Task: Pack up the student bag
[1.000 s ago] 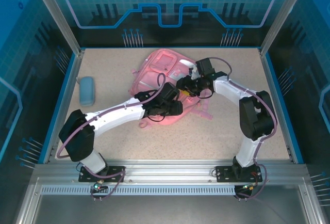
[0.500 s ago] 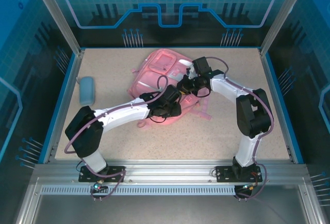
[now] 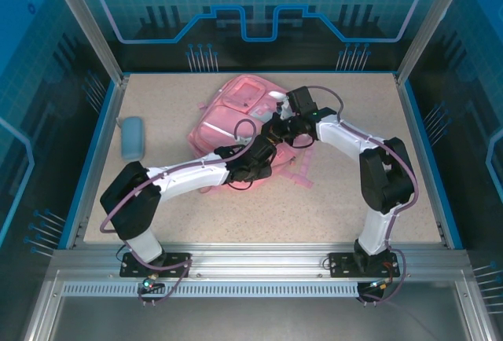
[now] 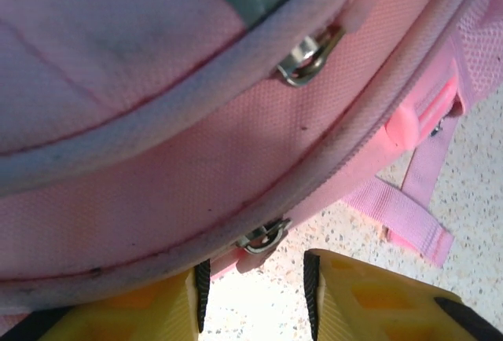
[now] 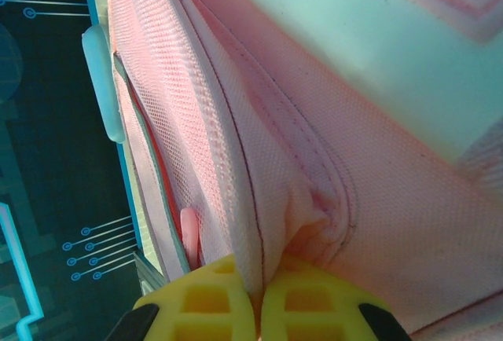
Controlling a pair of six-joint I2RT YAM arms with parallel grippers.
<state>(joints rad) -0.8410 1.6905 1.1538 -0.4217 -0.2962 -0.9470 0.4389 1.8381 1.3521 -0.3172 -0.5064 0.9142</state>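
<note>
The student bag [image 3: 232, 117] lies flat in the middle of the table, pink with front pockets. My right gripper [image 3: 278, 130] is at its right side. In the right wrist view that gripper [image 5: 258, 294] is shut on a pinched fold of the bag's pink fabric [image 5: 275, 223]. My left gripper [image 3: 267, 152] reaches the bag's near edge from the left. Its yellow fingers [image 4: 369, 298] stand apart with bare table between them. A metal zipper pull [image 4: 263, 235] hangs on the bag's seam just beyond the gap, and a second pull [image 4: 309, 54] sits higher.
A light-blue pencil case [image 3: 132, 137] lies near the table's left edge, also seen past the bag [image 5: 102, 82]. Pink straps [image 3: 302, 176] trail from the bag toward the near right. Speckled tabletop [image 3: 236, 215] lies free in front of the bag.
The right gripper has shut on the bag's fabric and drawn a little to the left. The bag has shifted slightly left and back. The left gripper has moved in closer and narrowed a little.
</note>
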